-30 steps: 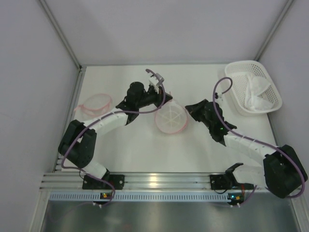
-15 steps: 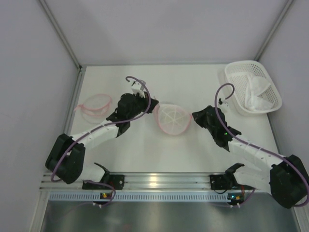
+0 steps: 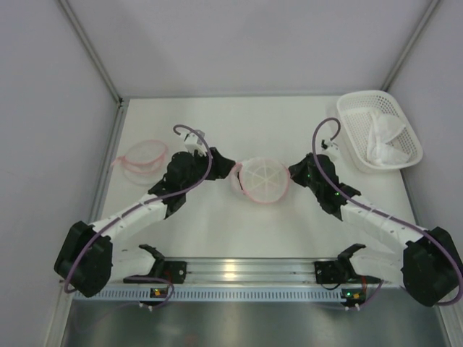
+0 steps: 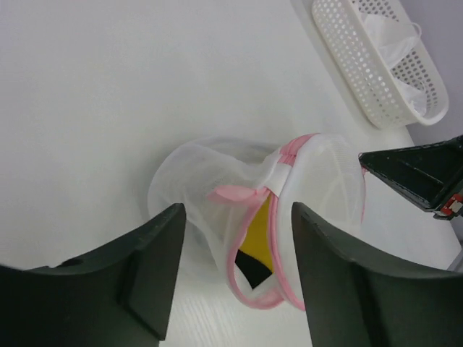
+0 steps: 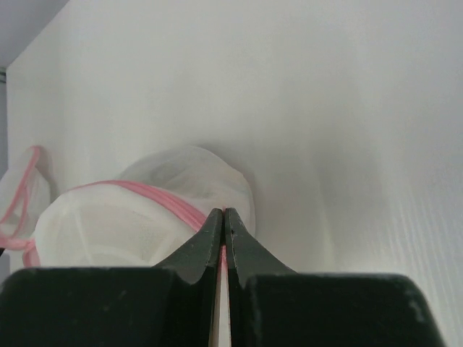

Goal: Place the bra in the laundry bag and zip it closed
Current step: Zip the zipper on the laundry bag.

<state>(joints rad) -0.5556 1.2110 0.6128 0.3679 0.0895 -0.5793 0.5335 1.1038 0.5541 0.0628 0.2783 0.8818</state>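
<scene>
The laundry bag (image 3: 260,181), a round white mesh pouch with pink zip trim, lies mid-table. In the left wrist view the laundry bag (image 4: 189,177) gapes at a partly open zip, and yellow and black fabric (image 4: 257,230) shows inside, the bra as far as I can tell. My left gripper (image 3: 226,168) is open at the bag's left edge. Its fingers (image 4: 155,267) stand either side of the zip opening without touching it. My right gripper (image 3: 293,170) is shut on the pink zip trim (image 5: 177,206) at the bag's right edge.
A white plastic basket (image 3: 365,101) holding white cloth (image 3: 383,137) stands at the back right. A second pink-rimmed mesh piece (image 3: 141,159) lies flat at the left, near the side wall. White walls enclose the table on three sides.
My left gripper has opened and let go of the bag, and its arm has swung down and towards me. The bag has shifted slightly. The right gripper stays shut on the trim.
</scene>
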